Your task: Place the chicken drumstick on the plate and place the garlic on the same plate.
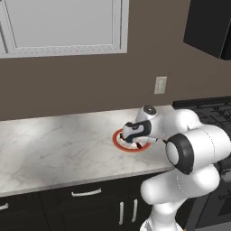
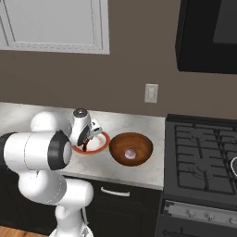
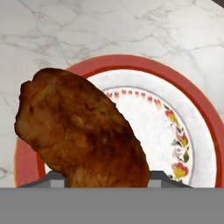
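Observation:
My gripper (image 1: 135, 142) hangs just above the plate (image 1: 116, 137), shut on the chicken drumstick (image 3: 83, 131). In the hand view the glossy brown drumstick rises from between the hidden fingertips, over the left half of the plate (image 3: 197, 105), white with a red rim and a flower band. The right base view shows the drumstick (image 2: 86, 139) as a dark piece under the hand, over the plate (image 2: 105, 140). The garlic (image 2: 131, 152), a small pale bulb, lies inside the brown wooden bowl (image 2: 139, 162), right of the plate.
The marble counter (image 1: 54, 144) stretches left of the plate. A black stove (image 2: 203, 157) stands right of the bowl. A wall outlet (image 2: 151, 94) sits behind, and my own arm bulks at the counter's front edge.

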